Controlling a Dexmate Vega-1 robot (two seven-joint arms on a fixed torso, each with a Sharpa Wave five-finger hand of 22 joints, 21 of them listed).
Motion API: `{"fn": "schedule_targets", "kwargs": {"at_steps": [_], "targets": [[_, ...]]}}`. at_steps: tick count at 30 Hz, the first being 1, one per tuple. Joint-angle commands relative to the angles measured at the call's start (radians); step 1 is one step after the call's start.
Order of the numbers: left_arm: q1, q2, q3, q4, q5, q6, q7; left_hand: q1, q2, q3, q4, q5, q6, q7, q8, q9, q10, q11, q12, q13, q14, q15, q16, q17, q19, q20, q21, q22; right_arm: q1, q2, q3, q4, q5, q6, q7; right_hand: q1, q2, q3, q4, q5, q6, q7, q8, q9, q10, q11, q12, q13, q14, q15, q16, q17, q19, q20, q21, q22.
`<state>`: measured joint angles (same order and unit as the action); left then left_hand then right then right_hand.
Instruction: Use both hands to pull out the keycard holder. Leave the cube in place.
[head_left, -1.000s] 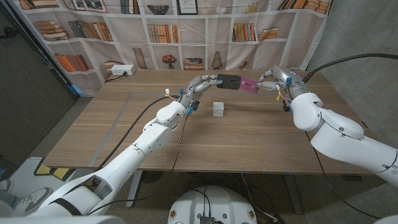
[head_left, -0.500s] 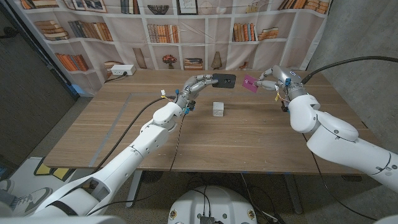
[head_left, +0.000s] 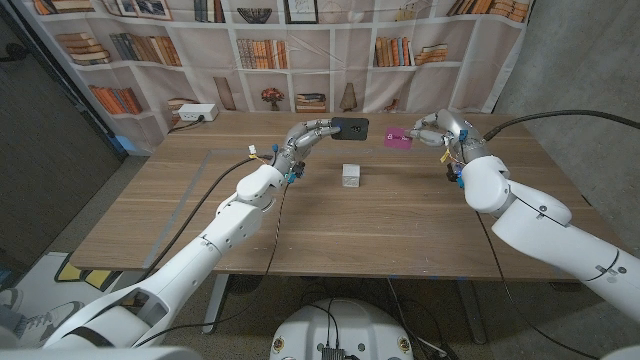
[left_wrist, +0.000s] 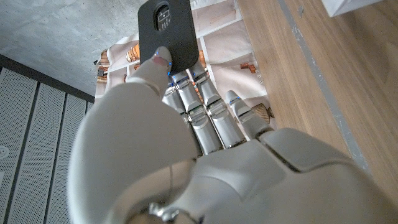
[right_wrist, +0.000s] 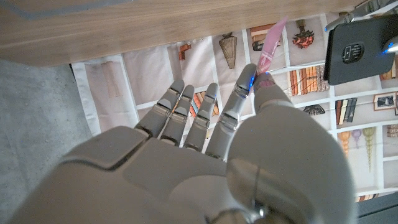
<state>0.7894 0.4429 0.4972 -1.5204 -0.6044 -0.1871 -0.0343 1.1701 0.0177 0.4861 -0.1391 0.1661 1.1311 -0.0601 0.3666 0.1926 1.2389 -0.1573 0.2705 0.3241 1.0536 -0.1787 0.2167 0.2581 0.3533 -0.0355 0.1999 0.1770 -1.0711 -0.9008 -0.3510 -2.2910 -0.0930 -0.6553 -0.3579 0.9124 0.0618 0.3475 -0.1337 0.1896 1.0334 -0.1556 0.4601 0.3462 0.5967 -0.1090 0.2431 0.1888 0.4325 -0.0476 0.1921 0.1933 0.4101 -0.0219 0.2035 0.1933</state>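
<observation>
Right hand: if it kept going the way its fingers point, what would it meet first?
Probably the black rectangular keycard holder pinched by the left hand. The right hand, pinching the pink card, points across an open gap at it; depth is uncertain.

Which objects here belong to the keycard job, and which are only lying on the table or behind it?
Belonging to the job:
- black rectangular holder, held by the left hand
- pink card, pinched by the right hand, apart from the holder
- small white cube, on the wooden table, to stay put

Just lying about:
- white box at the far table edge
- bookshelf-print backdrop
</observation>
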Motion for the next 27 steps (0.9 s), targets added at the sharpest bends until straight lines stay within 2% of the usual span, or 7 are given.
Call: {"fn": "schedule_targets", "kwargs": {"at_steps": [1, 7, 11, 14, 23, 25, 27], "targets": [[-0.022, 0.045, -0.013, -0.008, -0.021, 0.007, -0.07, 0.022, 0.016, 0.0, 0.002, 0.005, 0.035, 0.042, 0.007, 0.006, 0.013, -0.006, 0.007, 0.197, -0.005, -0.048, 0.001, 0.003, -0.003, 0.004, 0.002, 0.002, -0.068, 0.163, 0.107, 0.18, 0.222, 0.303, -0.068, 0.007, 0.007, -0.008, -0.001, 0.01, 0.006, 0.01, 0.012, 0.008, 0.011, 0.01, -0.002, 0.002, -0.007, -0.011, -0.002, 0.003, 0.003, -0.008, 0.009, 0.005], [-0.016, 0.071, -0.029, -0.011, -0.048, 0.007, -0.111, 0.024, 0.017, 0.0, 0.001, 0.005, 0.037, 0.043, 0.008, 0.006, 0.015, -0.006, 0.008, 0.198, -0.006, -0.048, 0.001, 0.003, -0.003, 0.004, 0.002, 0.002, -0.066, 0.21, 0.114, 0.271, 0.321, 0.46, -0.035, 0.01, 0.009, -0.011, -0.002, 0.012, 0.006, 0.015, 0.015, 0.014, 0.014, 0.012, -0.002, 0.002, -0.004, -0.009, 0.0, 0.003, 0.007, -0.007, 0.012, 0.005], [-0.014, 0.089, -0.038, -0.021, -0.063, 0.015, -0.132, 0.024, 0.017, -0.001, 0.001, 0.005, 0.037, 0.045, 0.008, 0.006, 0.016, -0.005, 0.008, 0.196, -0.005, -0.048, 0.002, 0.004, -0.003, 0.004, 0.002, 0.002, -0.044, 0.227, 0.086, 0.367, 0.339, 0.609, 0.006, 0.013, 0.011, -0.015, -0.003, 0.014, 0.003, 0.018, 0.018, 0.02, 0.01, 0.014, -0.005, 0.002, -0.014, -0.026, -0.004, 0.002, 0.005, -0.033, 0.013, 0.006], [-0.011, 0.099, -0.045, -0.02, -0.07, 0.005, -0.149, 0.025, 0.017, -0.002, 0.001, 0.005, 0.041, 0.047, 0.009, 0.006, 0.016, -0.004, 0.008, 0.196, -0.004, -0.048, 0.003, 0.005, -0.002, 0.003, 0.002, 0.002, -0.037, 0.245, 0.075, 0.413, 0.363, 0.676, 0.023, 0.016, 0.013, -0.016, -0.004, 0.015, 0.004, 0.021, 0.02, 0.023, 0.009, 0.018, -0.006, 0.002, -0.022, -0.031, -0.006, 0.002, 0.001, -0.042, 0.012, 0.006], [-0.017, 0.09, -0.049, 0.025, -0.058, -0.044, -0.166, 0.026, 0.017, -0.002, 0.0, 0.005, 0.039, 0.044, 0.009, 0.006, 0.015, -0.006, 0.008, 0.198, -0.004, -0.048, 0.003, 0.005, -0.002, 0.001, 0.002, 0.002, -0.03, 0.27, 0.081, 0.489, 0.454, 0.784, 0.065, 0.023, 0.013, -0.024, -0.008, 0.017, 0.005, 0.028, 0.024, 0.028, 0.01, 0.022, -0.007, 0.002, -0.037, -0.043, -0.008, 0.001, -0.007, -0.055, 0.011, 0.005], [-0.019, 0.081, -0.049, 0.039, -0.055, -0.055, -0.162, 0.026, 0.017, -0.003, 0.001, 0.005, 0.038, 0.044, 0.008, 0.006, 0.016, -0.005, 0.009, 0.198, -0.005, -0.047, 0.003, 0.005, -0.002, 0.001, 0.002, 0.002, -0.023, 0.273, 0.081, 0.511, 0.469, 0.816, 0.081, 0.024, 0.01, -0.03, -0.009, 0.017, 0.004, 0.027, 0.023, 0.028, 0.019, 0.021, -0.005, 0.002, -0.041, -0.06, -0.008, -0.002, -0.005, -0.075, 0.013, 0.004], [-0.021, 0.068, -0.047, 0.053, -0.051, -0.069, -0.157, 0.027, 0.016, -0.003, 0.0, 0.005, 0.039, 0.044, 0.008, 0.006, 0.017, -0.004, 0.009, 0.198, -0.005, -0.048, 0.003, 0.005, -0.002, 0.0, 0.002, 0.002, -0.014, 0.275, 0.08, 0.54, 0.484, 0.855, 0.109, 0.026, 0.011, -0.032, -0.009, 0.017, 0.004, 0.028, 0.023, 0.028, 0.025, 0.022, -0.003, 0.002, -0.038, -0.073, -0.006, -0.003, 0.0, -0.084, 0.015, 0.003]]}}
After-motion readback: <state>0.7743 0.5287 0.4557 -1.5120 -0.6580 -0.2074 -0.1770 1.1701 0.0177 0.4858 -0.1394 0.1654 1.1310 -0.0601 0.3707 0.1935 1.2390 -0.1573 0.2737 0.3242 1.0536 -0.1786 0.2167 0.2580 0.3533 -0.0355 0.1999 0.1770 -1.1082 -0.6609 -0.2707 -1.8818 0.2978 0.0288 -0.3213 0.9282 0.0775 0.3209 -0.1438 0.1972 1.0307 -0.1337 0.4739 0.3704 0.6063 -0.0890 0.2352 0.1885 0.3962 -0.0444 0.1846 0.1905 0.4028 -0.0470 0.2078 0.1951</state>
